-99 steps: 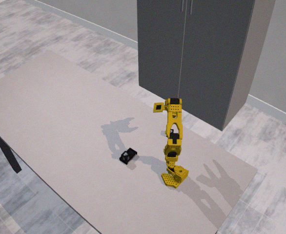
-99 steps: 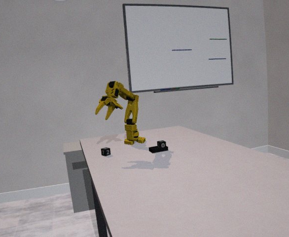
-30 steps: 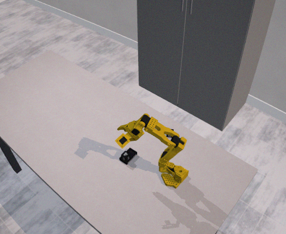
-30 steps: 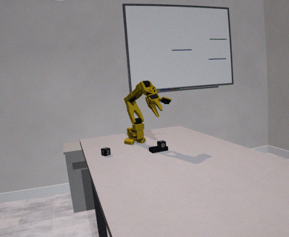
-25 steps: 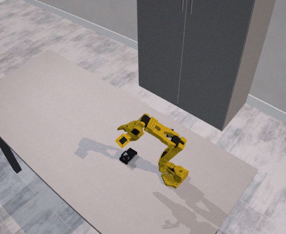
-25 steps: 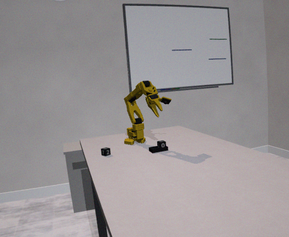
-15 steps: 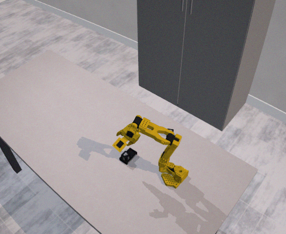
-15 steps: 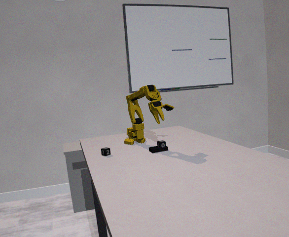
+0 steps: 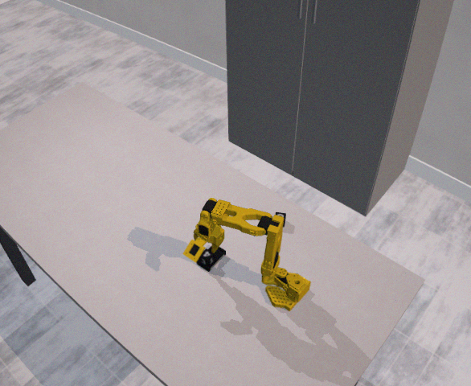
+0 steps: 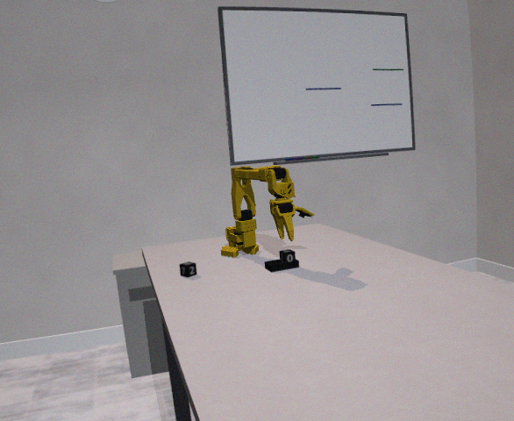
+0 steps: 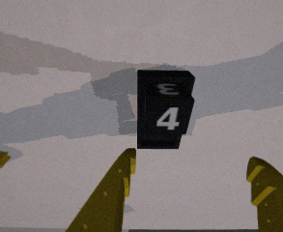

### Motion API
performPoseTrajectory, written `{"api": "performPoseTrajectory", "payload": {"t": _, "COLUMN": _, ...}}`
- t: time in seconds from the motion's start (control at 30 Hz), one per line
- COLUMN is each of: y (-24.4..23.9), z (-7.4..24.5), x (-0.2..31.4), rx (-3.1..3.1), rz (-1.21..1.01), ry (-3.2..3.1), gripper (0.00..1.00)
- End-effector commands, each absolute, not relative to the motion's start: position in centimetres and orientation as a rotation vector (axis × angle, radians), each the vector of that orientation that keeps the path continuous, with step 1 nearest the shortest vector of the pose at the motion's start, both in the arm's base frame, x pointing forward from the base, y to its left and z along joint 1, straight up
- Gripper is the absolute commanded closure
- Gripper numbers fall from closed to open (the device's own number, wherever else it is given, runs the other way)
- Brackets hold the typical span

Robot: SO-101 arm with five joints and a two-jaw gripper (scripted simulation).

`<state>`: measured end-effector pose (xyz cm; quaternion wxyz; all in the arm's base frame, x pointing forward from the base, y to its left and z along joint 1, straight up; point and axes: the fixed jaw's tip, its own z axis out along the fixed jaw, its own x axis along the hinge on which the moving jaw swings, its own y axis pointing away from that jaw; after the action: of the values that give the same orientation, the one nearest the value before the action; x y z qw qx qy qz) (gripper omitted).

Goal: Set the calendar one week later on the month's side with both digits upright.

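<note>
The black tray [image 10: 281, 264] lies flat on the table in front of the arm's base. One black cube [image 10: 288, 256] stands in its right end and shows a 0 toward the exterior camera. In the wrist view this cube [image 11: 166, 116] shows a 4 on top and a 3 on the face beyond. The tray's left end holds no cube. The second cube [image 10: 188, 268] lies on the table well to the left of the tray and shows a 2. My gripper [image 10: 286, 231] points down just above the tray cube. Its fingers are open with nothing between them.
The arm's base [image 10: 241, 242] stands near the table's far edge. The table's left edge runs close to the loose cube. A grey cupboard [image 9: 318, 95] stands on the floor beyond the table. A whiteboard [image 10: 318, 83] hangs on the wall.
</note>
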<state>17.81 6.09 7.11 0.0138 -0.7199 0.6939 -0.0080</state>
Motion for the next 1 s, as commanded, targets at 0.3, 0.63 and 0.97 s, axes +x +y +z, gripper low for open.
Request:
{"api": "performPoseTrajectory", "payload": {"t": 0.3, "y": 6.31, "z": 7.39, "x": 18.02, "rx": -2.224, "rz": -0.040, "ry": 2.147, "gripper": 0.65}}
{"api": "performPoseTrajectory", "payload": {"t": 0.63, "y": 6.31, "z": 7.39, "x": 18.02, "rx": -2.224, "rz": -0.040, "ry": 2.147, "gripper": 0.65}}
{"api": "performPoseTrajectory", "payload": {"t": 0.97, "y": 6.39, "z": 6.94, "x": 17.46, "rx": -2.249, "rz": -0.017, "ry": 2.163, "gripper": 0.65}}
